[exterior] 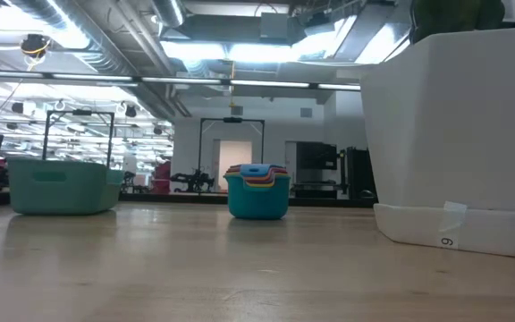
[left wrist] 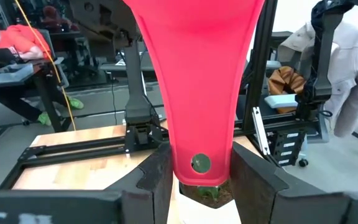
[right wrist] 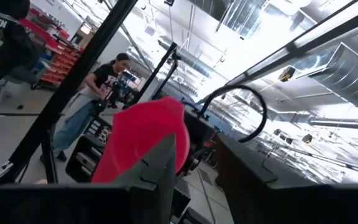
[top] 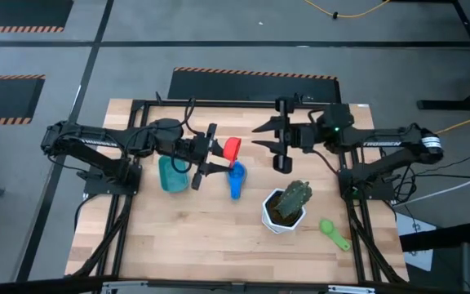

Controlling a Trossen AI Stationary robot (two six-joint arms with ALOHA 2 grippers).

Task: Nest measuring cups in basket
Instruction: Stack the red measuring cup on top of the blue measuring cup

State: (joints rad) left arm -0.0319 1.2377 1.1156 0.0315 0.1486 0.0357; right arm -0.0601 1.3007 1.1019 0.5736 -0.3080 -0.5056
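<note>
The left gripper (top: 215, 152) is gripping the red measuring cup (top: 232, 148) by its handle, fingers (left wrist: 157, 180) pressing both sides; the cup is hanging in the air above the table (top: 210, 237), between the basket and the right arm.

The teal basket (top: 172, 174) is sitting on the table under the left arm. Its contents cannot be made out from above, and the low view shows only its outer wall (exterior: 61, 186).

Just beside it, the blue measuring cup (top: 236, 180) is the top one of a stack of nested cups: yellow, orange and red rims (exterior: 257, 177) are showing beneath it.

The green measuring cup (top: 333, 233) is lying alone near the table's right edge, beside the white pot (top: 284, 211) holding a green plant.

The right gripper (top: 266, 135) is hovering with its fingers spread and empty, facing the red cup.
</note>
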